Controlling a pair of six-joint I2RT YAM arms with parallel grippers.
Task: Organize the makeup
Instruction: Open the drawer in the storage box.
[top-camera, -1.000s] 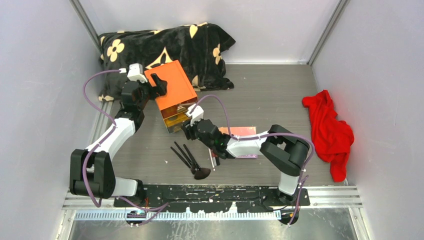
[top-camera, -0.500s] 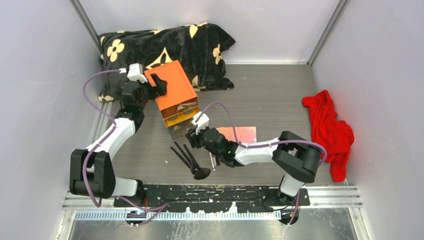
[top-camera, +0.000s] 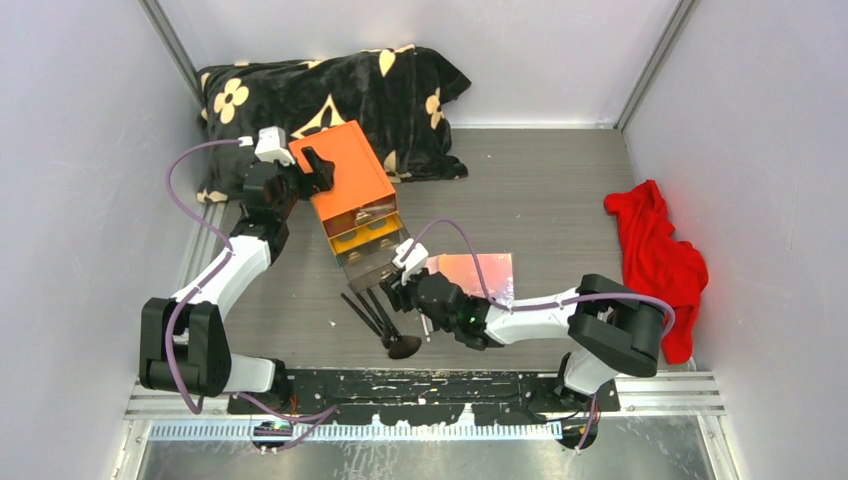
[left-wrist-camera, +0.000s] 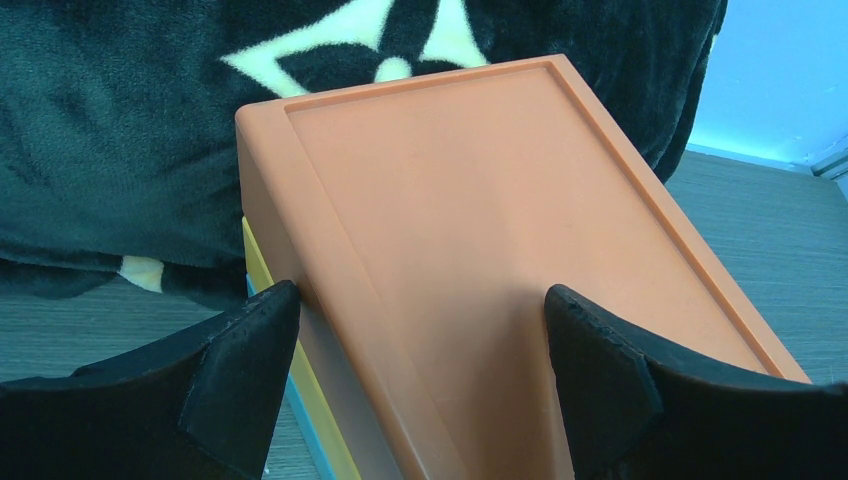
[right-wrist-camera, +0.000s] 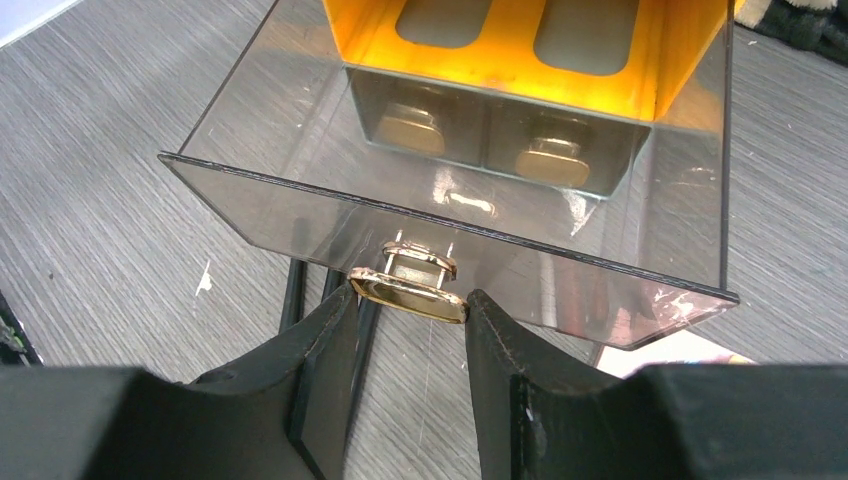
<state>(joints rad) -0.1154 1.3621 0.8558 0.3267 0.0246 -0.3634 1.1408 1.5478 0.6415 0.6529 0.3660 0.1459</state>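
Between the right fingers (top-camera: 393, 288) sat the gold handle (right-wrist-camera: 408, 297) of the middle clear drawer (right-wrist-camera: 300, 160). Those fingers were roughly half closed with both pads touching the handle, so a pinch grip. Drawer stood drawn well out of the orange box (left-wrist-camera: 480, 220), with nothing visible inside. Left fingers (top-camera: 312, 168) were spread wide and set on the box's far end, one pad on the side wall and the other on the lid. My read: bracing, so the box wouldn't slide along with the drawer. None of the task items was stowed; all lay on the bench (top-camera: 560, 190). Black-handled brushes (top-camera: 370, 312) lay directly under and just beside the right fingers, handles running beneath the drawer front, fluffy brown head (top-camera: 404, 347) toward the arm bases. Pink palette (top-camera: 482, 272) lay just beside the right fingers, on the wrist side, partly under that forearm. Likely step: opening the drawer, with loading to follow. Risk: the drawer front overhung the brush handles, so pick-up would need clearance. Red cloth (top-camera: 655, 260) and blanket (top-camera: 330, 90) were well apart from the right fingers and uninvolved.
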